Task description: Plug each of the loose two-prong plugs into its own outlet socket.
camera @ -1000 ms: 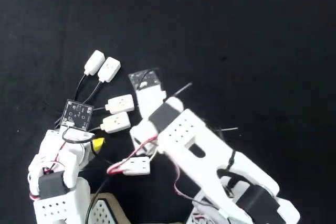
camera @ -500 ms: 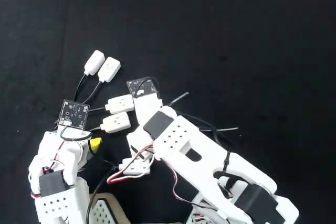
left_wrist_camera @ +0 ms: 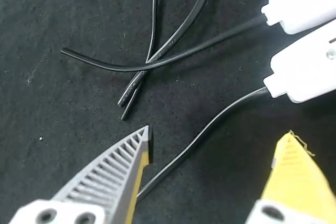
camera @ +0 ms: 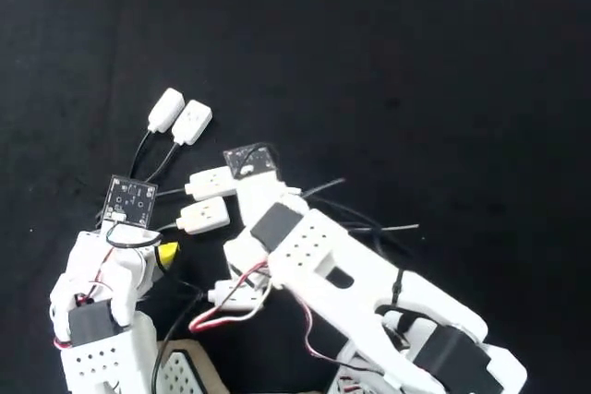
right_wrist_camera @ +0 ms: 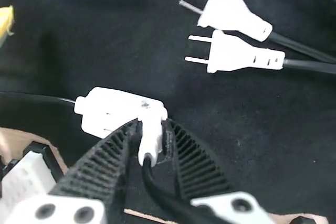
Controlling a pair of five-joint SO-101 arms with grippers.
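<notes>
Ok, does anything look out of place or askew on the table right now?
The plug in the right gripper looks to meet its socket at an angle, not straight on. Near the left gripper, black cables lie crossed, their free ends loose on the cloth.

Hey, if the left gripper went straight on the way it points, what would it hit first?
Likely the black cable between its open fingers, leading to a white socket; depth is unclear.

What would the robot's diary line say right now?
right gripper: shut on plug, touching socket | left gripper: open, above cables | loose plugs: two
</notes>
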